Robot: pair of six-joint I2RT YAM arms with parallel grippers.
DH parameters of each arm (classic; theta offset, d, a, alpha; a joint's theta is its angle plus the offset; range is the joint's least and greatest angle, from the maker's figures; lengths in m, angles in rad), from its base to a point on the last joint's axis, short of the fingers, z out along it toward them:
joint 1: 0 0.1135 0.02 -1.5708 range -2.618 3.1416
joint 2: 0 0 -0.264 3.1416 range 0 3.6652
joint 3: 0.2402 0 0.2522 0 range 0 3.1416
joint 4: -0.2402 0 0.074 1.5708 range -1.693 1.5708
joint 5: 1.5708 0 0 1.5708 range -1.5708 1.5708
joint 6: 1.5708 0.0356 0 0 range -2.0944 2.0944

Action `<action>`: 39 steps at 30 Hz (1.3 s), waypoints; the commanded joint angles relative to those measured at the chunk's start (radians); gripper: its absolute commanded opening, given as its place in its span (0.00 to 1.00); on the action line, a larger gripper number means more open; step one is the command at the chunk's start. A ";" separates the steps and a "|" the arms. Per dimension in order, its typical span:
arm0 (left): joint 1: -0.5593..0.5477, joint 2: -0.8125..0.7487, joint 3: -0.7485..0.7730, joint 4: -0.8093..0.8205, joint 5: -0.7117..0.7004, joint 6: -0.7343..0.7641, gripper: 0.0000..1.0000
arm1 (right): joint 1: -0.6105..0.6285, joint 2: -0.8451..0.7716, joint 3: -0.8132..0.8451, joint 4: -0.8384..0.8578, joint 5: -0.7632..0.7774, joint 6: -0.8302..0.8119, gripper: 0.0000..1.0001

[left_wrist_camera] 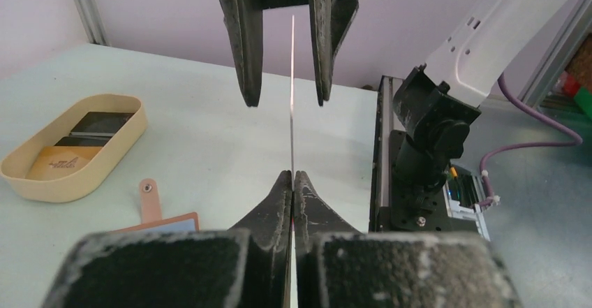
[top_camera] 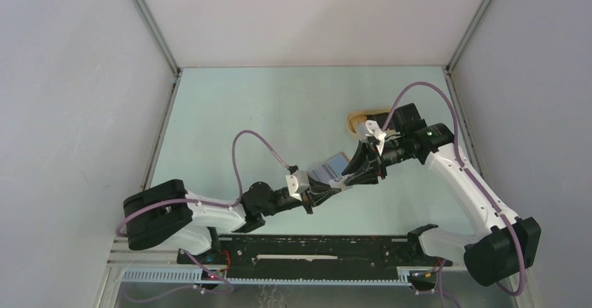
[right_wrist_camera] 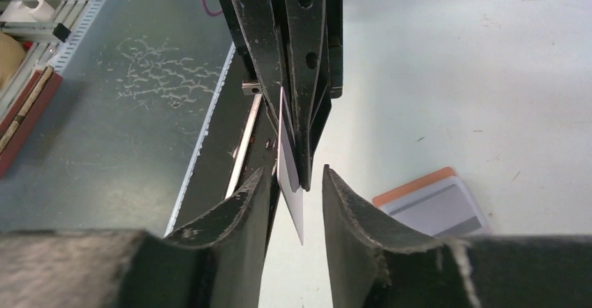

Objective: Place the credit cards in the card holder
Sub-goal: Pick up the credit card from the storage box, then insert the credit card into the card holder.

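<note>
The left wrist view shows the credit card (left_wrist_camera: 292, 98) only edge-on, a thin pale line rising from the tips of the left gripper (left_wrist_camera: 293, 175), which is clamped tight on its near end; the same view shows the two fingers of the right gripper (left_wrist_camera: 286, 102) standing apart on either side of that line, with a gap on each side, so that gripper is released and grasps nothing; the right wrist view gives what the first cannot, the pale flat face of the card, pinched at its far end by the left fingers and passing down between the spread right fingers; the top external view places the two grippers tip to tip above the middle of the table (top_camera: 230, 112), and the card there shows as a small pale patch between their tips; the card is held in the air on its edge, faces upright, and its long axis seems to run from the left gripper's tips toward the right gripper; the card holder (right_wrist_camera: 436, 207) lies open and flat on the table just beside the grippers, pale inside with a reddish-brown border; the left wrist view and, in part, the top external view show the inside of the tan oval tray (left_wrist_camera: 98, 168), with dark cards (left_wrist_camera: 103, 121) and a tan card (left_wrist_camera: 63, 160) lying in it, well apart from the held card.
</note>
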 commanded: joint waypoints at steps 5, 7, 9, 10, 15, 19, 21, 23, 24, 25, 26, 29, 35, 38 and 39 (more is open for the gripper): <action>0.029 0.037 -0.001 0.158 -0.024 -0.091 0.00 | 0.007 0.022 0.001 0.084 0.014 0.160 0.45; 0.029 0.044 0.003 0.157 -0.020 -0.100 0.00 | 0.007 0.022 0.001 0.098 0.005 0.179 0.43; 0.030 0.050 0.003 0.158 -0.017 -0.106 0.00 | 0.007 0.018 0.001 0.108 -0.006 0.196 0.43; 0.032 0.054 0.004 0.157 -0.017 -0.108 0.00 | 0.007 0.015 0.000 0.114 -0.013 0.204 0.43; 0.038 0.066 0.007 0.158 -0.017 -0.133 0.00 | 0.007 0.003 0.001 0.138 -0.013 0.241 0.42; 0.046 0.068 0.005 0.157 -0.041 -0.160 0.00 | 0.007 0.015 0.001 0.159 0.003 0.262 0.04; 0.055 0.065 -0.010 0.159 -0.077 -0.198 0.19 | 0.006 0.033 0.001 0.161 0.027 0.264 0.00; 0.071 0.055 -0.041 0.158 -0.115 -0.240 0.39 | -0.009 0.065 0.001 0.163 0.032 0.273 0.00; 0.086 0.049 -0.057 0.158 -0.124 -0.265 0.45 | -0.019 0.080 0.001 0.173 0.035 0.296 0.00; 0.101 0.044 -0.077 0.157 -0.132 -0.298 0.51 | -0.031 0.099 0.001 0.195 0.044 0.329 0.00; 0.119 0.041 -0.091 0.155 -0.143 -0.334 0.54 | -0.045 0.117 0.001 0.216 0.054 0.370 0.00; 0.178 0.054 -0.117 0.149 -0.139 -0.451 0.55 | -0.111 0.162 -0.001 0.288 0.093 0.495 0.00; 0.236 0.133 -0.060 0.024 -0.163 -0.623 0.39 | -0.209 0.201 -0.088 0.535 0.194 0.795 0.00; 0.238 0.161 0.000 -0.070 -0.163 -0.635 0.29 | -0.215 0.261 -0.090 0.581 0.220 0.877 0.00; 0.237 0.169 0.024 -0.118 -0.177 -0.634 0.26 | -0.215 0.281 -0.090 0.592 0.220 0.892 0.00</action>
